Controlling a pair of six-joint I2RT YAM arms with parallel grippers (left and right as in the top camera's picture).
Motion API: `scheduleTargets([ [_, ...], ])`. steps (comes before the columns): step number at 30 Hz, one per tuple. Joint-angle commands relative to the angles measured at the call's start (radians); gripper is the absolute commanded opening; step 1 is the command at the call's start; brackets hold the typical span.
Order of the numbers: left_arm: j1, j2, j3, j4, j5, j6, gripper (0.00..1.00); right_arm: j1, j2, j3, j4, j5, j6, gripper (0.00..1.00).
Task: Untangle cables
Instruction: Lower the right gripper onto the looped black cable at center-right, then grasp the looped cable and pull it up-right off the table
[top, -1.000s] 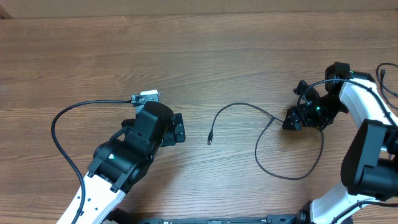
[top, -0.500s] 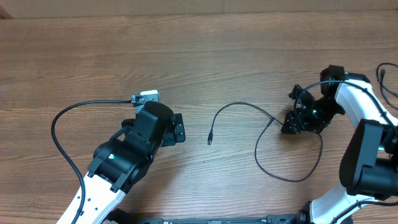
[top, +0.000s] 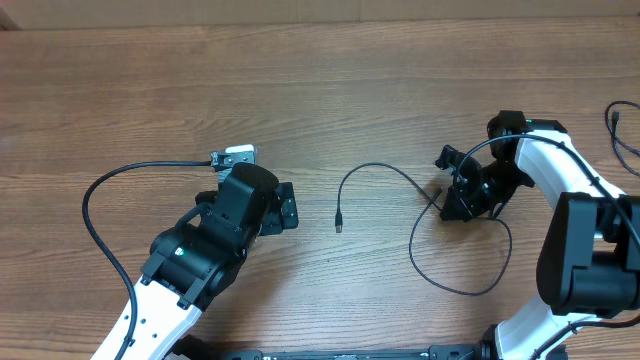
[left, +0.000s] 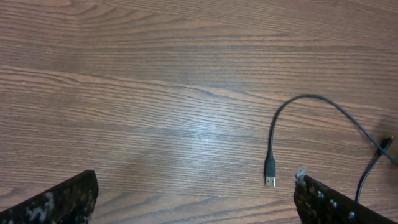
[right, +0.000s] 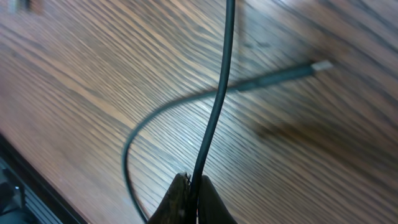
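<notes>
Cable (top: 380, 165): a thin black cord with a small metal-tipped plug (top: 338, 226) at its free end, lying on the bench (top: 320, 80) between the two arms. The plug is pointing toward the robot's side, its long axis running near-to-far. From it the cord is arching away and rightward to the right claw (top: 448, 206), then sagging into an open loop. The right claw is pinching the cord, having shifted leftward and pressed together within the last second. The plug is staying put. The left claw (top: 287, 208) is standing spread, not touching the cord.
</notes>
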Motion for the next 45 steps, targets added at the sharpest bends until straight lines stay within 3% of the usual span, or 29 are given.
scheduleTargets([
  [1, 0.004, 0.003, 0.008, 0.001, -0.017, 0.020, 1.00, 0.015, 0.002, -0.003, 0.011, -0.092, -0.022, 0.04],
  [12, 0.004, 0.003, 0.008, 0.001, -0.017, 0.020, 1.00, 0.019, 0.002, 0.172, -0.076, -0.218, 0.042, 0.04],
  [15, 0.004, 0.003, 0.008, 0.001, -0.017, 0.020, 1.00, 0.019, 0.002, 0.285, -0.114, -0.218, 0.089, 0.04],
  [22, 0.004, 0.003, 0.008, 0.001, -0.017, 0.020, 1.00, 0.019, 0.002, 0.750, -0.135, -0.148, 0.324, 0.04],
  [32, 0.004, 0.003, 0.008, 0.001, -0.017, 0.020, 1.00, 0.019, 0.002, 1.266, 0.095, 0.165, 0.561, 0.04],
  [41, 0.004, 0.003, 0.008, 0.001, -0.017, 0.019, 1.00, -0.002, 0.003, 1.303, 0.339, 0.693, 0.645, 0.04],
  [45, 0.004, 0.003, 0.008, 0.001, -0.017, 0.020, 1.00, -0.045, 0.005, 1.300, 0.398, 0.789, 0.645, 0.04],
])
